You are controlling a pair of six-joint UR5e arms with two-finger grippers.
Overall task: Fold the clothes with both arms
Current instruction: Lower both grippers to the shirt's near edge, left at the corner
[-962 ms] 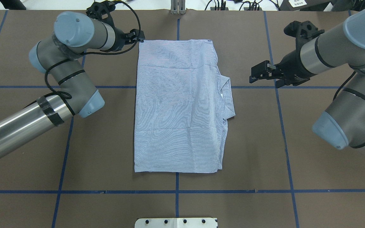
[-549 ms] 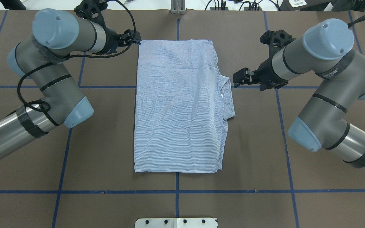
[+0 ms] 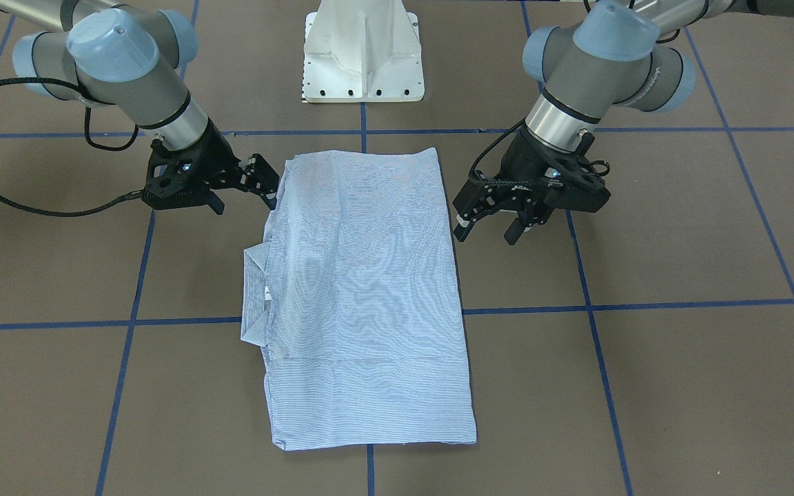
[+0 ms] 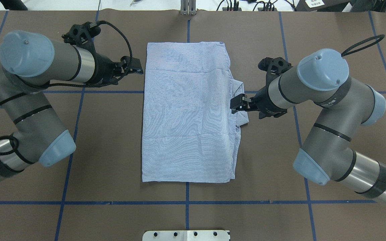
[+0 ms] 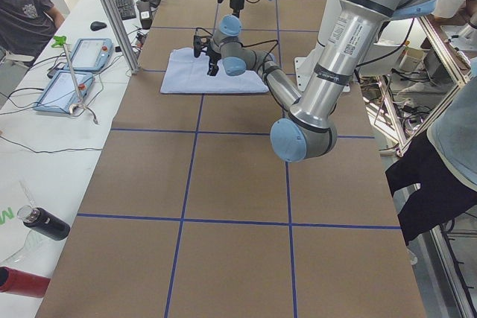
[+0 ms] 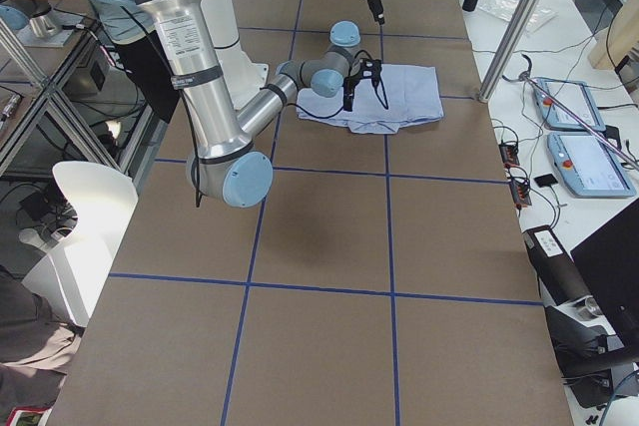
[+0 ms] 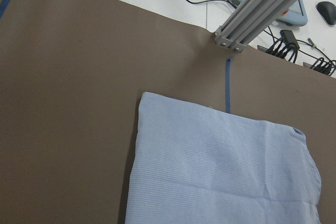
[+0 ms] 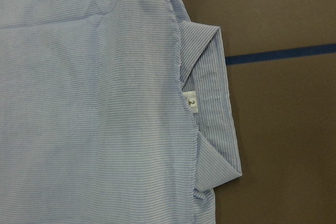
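Folded shirt [image 4: 189,113], collar [image 8: 212,108] under right fingers [image 4: 237,99], left fingers [image 4: 134,70] beside opposite edge

I see the shirt [image 4: 189,117] finely striped light blue and white, its neck label [image 8: 192,102] white, the table [image 4: 106,150] brown, gridded in blue tape [image 4: 112,203].

Right hand [image 6: 347,102] hangs beside the folded shirt [image 6: 409,92].
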